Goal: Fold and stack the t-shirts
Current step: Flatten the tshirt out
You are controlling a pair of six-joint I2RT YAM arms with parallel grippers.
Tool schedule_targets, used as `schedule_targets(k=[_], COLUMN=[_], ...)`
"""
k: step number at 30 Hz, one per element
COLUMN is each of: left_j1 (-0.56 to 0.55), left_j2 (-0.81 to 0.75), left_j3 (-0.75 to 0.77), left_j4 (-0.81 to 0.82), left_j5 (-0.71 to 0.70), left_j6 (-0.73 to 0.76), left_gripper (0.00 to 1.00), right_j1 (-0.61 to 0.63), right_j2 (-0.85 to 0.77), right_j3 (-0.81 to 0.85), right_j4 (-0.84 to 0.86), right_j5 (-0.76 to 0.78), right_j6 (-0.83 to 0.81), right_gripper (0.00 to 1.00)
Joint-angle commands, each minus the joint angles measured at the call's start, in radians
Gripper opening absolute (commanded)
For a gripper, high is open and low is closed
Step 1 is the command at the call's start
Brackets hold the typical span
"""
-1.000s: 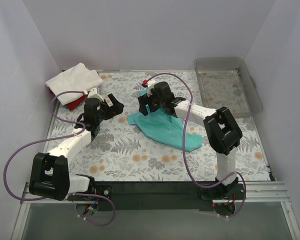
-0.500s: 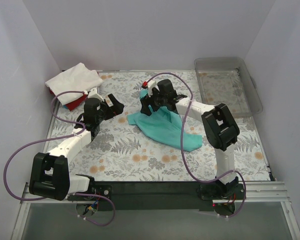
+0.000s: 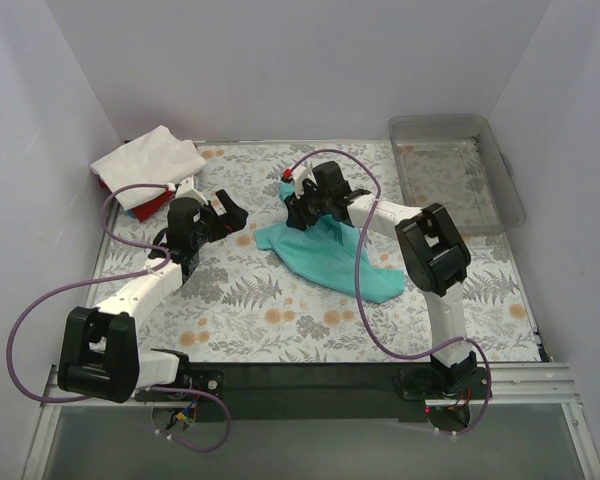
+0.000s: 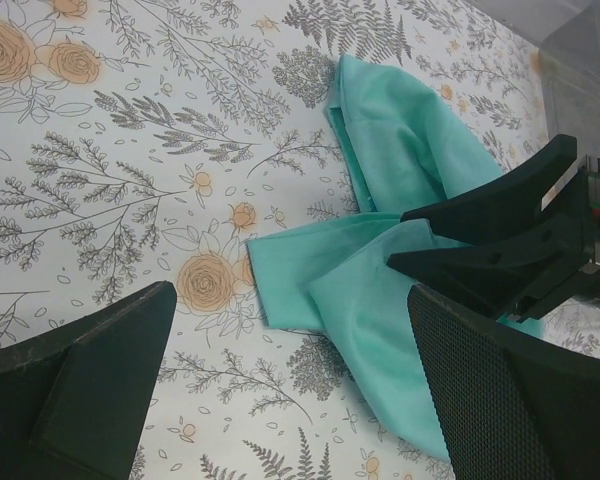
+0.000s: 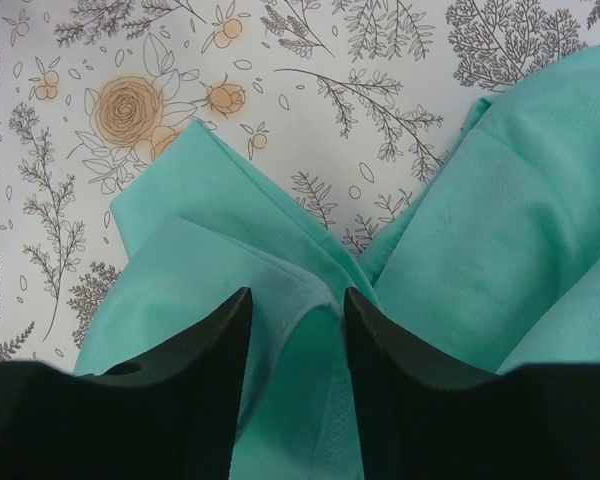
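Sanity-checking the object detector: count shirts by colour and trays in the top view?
Teal t-shirt: 1
White t-shirt: 1
Red t-shirt: 1
Blue t-shirt: 1, only an edge shows
Clear tray: 1
Total: 5

Teal t-shirt, white folded shirt, floral-patterned table

Bright, even overhead light casts soft shadows; all views are sharp, near fingertips slightly blurred.
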Motion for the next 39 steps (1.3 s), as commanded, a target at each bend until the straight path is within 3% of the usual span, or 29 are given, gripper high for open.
schedule_targets(k=[1, 4, 5, 7, 12, 20, 27, 35, 39], left_j1=[0.007, 0.007, 0.007, 0.007, 0.007, -0.004, -0.172, -0.240, -0.295], left_j2=[-0.042, -0.044, -0.042, -0.041, -0.022, 0.070, 0.188, 0.378, 0.493], left_j3=[-0.005, -0.007, -0.007, -0.007, -0.007, 0.024, 0.130, 0.309, 0.423], left_j4=[0.003, 0.006, 0.006, 0.006, 0.018, 0.037, 0.038, 0.035, 0.003], left_j5=[0.009, 0.015, 0.015, 0.015, 0.020, 0.047, -0.006, -0.026, -0.046], left_j6=[0.004, 0.002, 0.002, 0.002, 0.004, -0.008, 0.008, 0.004, 0.016], left_gripper=[0.94, 0.94, 0.94, 0.94, 0.94, 0.91, 0.90, 0.91, 0.90], right_j1=[-0.004, -0.004, -0.004, -0.004, 0.003, 0.060, 0.131, 0.214, 0.214], right_j2=[-0.065, -0.096, -0.108, -0.122, -0.286, -0.738, -0.949, -1.206, -1.271], right_j3=[-0.001, -0.021, -0.032, -0.047, -0.165, -0.435, -0.590, -0.685, -0.714], right_j4=[-0.010, -0.010, -0.010, -0.012, -0.013, -0.139, -0.401, -0.711, -0.733], right_j5=[0.019, 0.034, 0.036, 0.045, 0.086, 0.398, 0.574, 0.710, 0.755], right_j6=[-0.024, -0.026, -0.024, -0.018, 0.017, 0.166, 0.328, 0.543, 0.580], right_gripper=[0.36, 0.20, 0.09, 0.01, 0.01, 0.01, 0.01, 0.01, 0.01])
